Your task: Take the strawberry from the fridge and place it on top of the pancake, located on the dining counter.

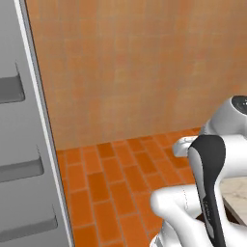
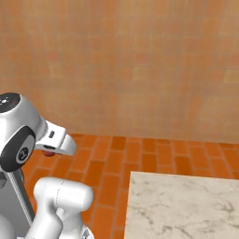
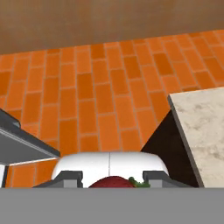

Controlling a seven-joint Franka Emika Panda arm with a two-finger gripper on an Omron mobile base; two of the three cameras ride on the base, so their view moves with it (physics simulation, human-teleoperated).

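Gripper [image 3: 112, 178] closed on the strawberry [image 3: 113, 182], red fruit pinched between the two dark fingertips [image 3: 68, 177], held above orange brick floor [image 3: 100, 100], left of the beige marble dining counter [image 3: 203, 131] corner, grey fridge door [image 1: 24, 144] open farther left
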